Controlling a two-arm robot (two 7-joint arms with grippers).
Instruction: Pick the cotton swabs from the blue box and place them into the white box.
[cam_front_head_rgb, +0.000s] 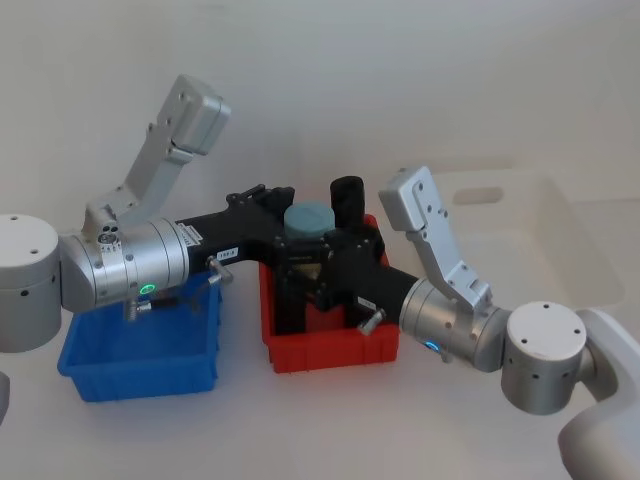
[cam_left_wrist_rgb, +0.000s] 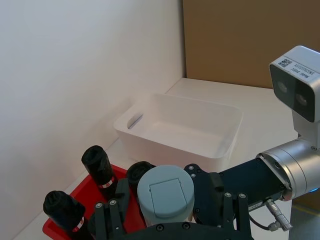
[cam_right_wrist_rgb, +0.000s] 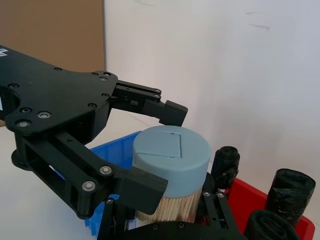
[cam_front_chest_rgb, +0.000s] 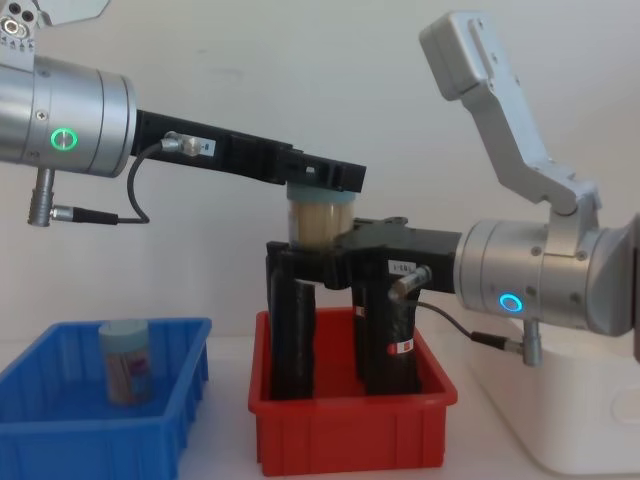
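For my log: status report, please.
Left gripper open at swab tub cap, above red bin. Right gripper at tub body. Another tub in blue box. Black rolls beneath.

Plain white wall (cam_front_head_rgb: 400, 60) behind the left fingers (cam_front_chest_rgb: 338, 176), bare apart from a few faint dark marks up high in the right wrist view. White matte bench (cam_front_head_rgb: 150, 440) below the fingers, with soft shadows. Brown board-like panel (cam_left_wrist_rgb: 250, 40) beyond the fingers, meeting the wall at a vertical edge. Light even and diffuse.
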